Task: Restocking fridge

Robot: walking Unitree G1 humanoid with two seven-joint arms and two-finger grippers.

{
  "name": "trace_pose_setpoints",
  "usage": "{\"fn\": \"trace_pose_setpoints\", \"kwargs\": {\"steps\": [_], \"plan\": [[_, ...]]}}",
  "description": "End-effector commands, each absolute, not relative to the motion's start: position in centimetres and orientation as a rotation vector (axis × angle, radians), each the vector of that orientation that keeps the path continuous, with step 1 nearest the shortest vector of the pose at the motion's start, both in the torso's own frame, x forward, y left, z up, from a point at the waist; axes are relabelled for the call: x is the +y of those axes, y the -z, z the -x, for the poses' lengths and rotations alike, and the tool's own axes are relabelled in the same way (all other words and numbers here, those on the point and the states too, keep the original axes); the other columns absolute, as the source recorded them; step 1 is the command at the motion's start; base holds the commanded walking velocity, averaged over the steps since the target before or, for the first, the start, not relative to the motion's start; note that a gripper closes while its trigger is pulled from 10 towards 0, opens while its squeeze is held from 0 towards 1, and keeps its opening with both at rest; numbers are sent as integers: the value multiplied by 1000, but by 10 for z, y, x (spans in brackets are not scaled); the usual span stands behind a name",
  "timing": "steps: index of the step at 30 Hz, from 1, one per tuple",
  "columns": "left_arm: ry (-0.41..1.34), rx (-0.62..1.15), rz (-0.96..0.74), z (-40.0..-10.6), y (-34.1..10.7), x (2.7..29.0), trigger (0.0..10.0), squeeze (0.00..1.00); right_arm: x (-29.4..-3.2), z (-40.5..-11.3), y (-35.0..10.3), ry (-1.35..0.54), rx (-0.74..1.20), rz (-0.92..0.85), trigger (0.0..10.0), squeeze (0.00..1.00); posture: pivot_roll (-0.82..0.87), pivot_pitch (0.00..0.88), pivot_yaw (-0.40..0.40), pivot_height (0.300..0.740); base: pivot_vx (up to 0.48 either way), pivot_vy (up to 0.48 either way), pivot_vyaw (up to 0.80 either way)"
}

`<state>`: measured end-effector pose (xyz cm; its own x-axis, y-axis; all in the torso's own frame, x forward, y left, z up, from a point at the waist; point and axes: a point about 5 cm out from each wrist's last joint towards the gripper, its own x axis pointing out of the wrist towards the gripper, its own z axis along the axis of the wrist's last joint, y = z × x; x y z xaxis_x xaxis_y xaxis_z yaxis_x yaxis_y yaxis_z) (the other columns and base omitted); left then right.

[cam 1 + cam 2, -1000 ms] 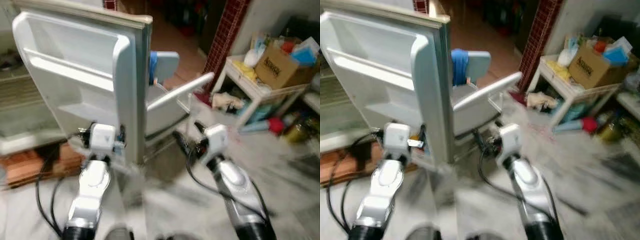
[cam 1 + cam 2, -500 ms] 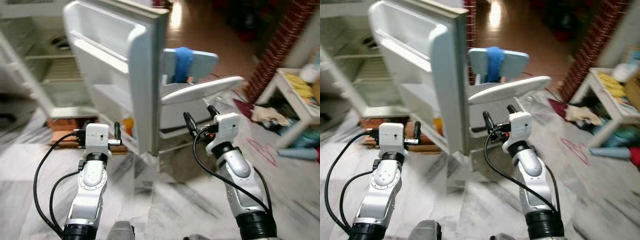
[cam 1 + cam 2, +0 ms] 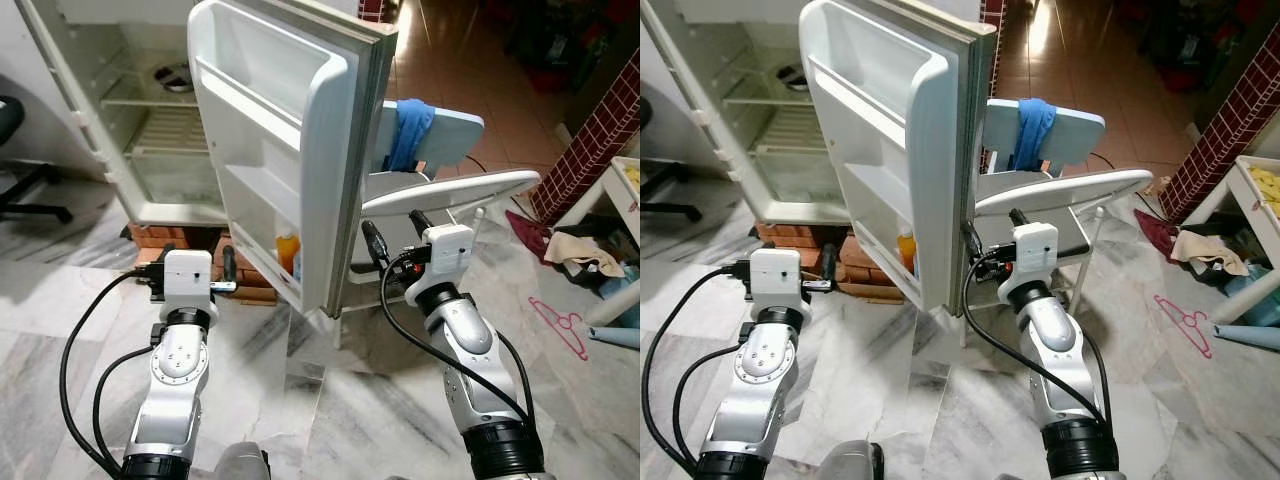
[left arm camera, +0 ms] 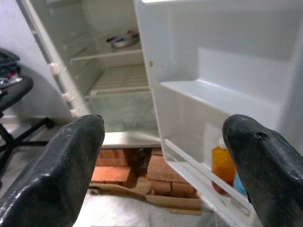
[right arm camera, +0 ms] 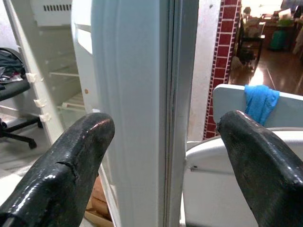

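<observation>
Hovering wide open and empty, the left pincer and right pincer flanked the white open fridge door. An orange plastic bottle stood on its lowest shelf; beyond, the white fridge cabinet gaped.

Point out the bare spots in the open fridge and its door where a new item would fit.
The white fridge door's upper and middle bins are bare. Its bottom bin holds an orange bottle, so only the stretch toward the hinge is free. Inside the fridge cabinet, the wire shelf below the dark bowl looks bare. The white chair crowds the door's outer edge.
</observation>
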<state>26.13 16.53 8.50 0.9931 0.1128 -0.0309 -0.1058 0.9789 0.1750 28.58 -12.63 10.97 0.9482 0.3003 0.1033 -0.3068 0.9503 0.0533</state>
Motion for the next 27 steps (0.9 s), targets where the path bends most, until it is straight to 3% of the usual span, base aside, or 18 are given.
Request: {"fn": "trace_pose_setpoints", "kwargs": {"steps": [1,7,22,27], "plan": [[-108,36,-160,-259,-87,166,10000,0,-129,-281,-107,-329,-86,-73,10000,0,59,57,-27,740,360,0,0],[-110,43,-159,-258,-86,166,10000,0,-130,-278,-104,-342,-84,-50,10000,0,59,56,-29,740,347,0,295],[-142,89,-152,-250,-79,172,10000,0,-128,-288,-110,-355,-97,-36,10000,0,76,59,-39,740,0,0,625],[-147,92,-154,-249,-80,174,10000,0,-127,-296,-112,-298,-103,-24,10000,0,82,68,-39,740,0,0,0]]}}
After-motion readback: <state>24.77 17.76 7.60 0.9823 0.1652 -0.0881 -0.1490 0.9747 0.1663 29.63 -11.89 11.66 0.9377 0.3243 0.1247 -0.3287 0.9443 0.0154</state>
